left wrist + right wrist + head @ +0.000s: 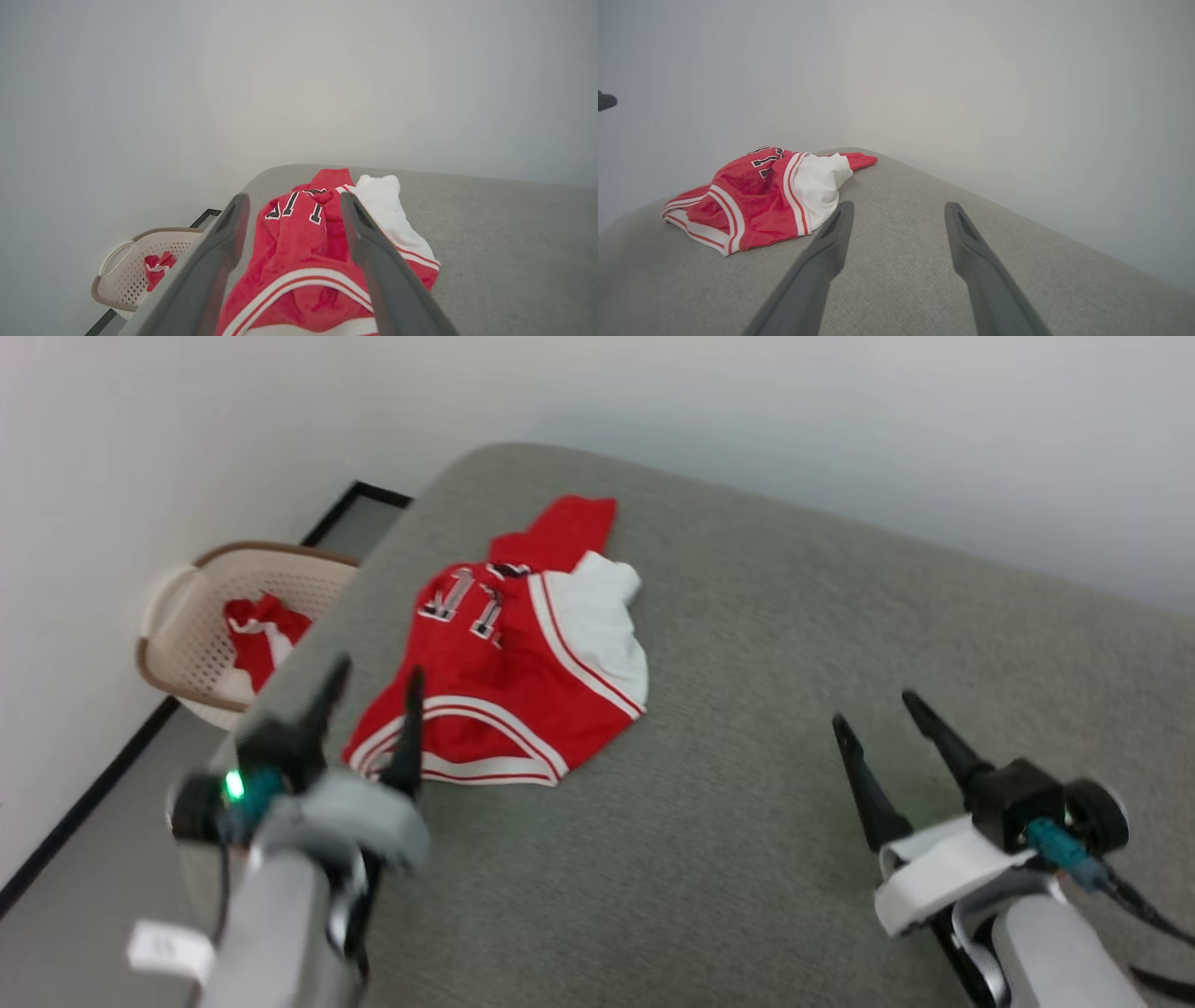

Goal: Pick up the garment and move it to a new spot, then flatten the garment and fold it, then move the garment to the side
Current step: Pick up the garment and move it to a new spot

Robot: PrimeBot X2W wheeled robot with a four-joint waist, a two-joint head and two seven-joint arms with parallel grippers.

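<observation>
Red garment (504, 681) in a crumpled heap on the grey upholstered surface (747, 728), toward the far left corner and close to the left edge. Red fabric uppermost, with white-and-red striped trim along the near edge. White piece bunched on the right side. Black, white-outlined lettering near the far end, creased and only partly legible. One red flap extended toward the far edge. Position of left hand (379, 667): at the near left end of the garment, fingers spread wide, nothing pinched between them. In the head view, left finger over the edge of the surface, right finger overlapping the striped trim; contact with the fabric not determinable. In the left wrist view, garment (303, 261) framed between the two spread fingers of the left hand (294, 198). Position of right hand (873, 707): well apart from the garment, over bare upholstery on the right, fingers spread wide, empty. In the right wrist view, right hand (900, 205) pointed across bare upholstery, garment (756, 200) off to the left, white piece near the left fingertip. Beige perforated basket (187, 653) on the floor (93, 915) just beside the left edge of the surface, near the white wall (840, 429), with a red-and-white cloth (261, 635) inside.
</observation>
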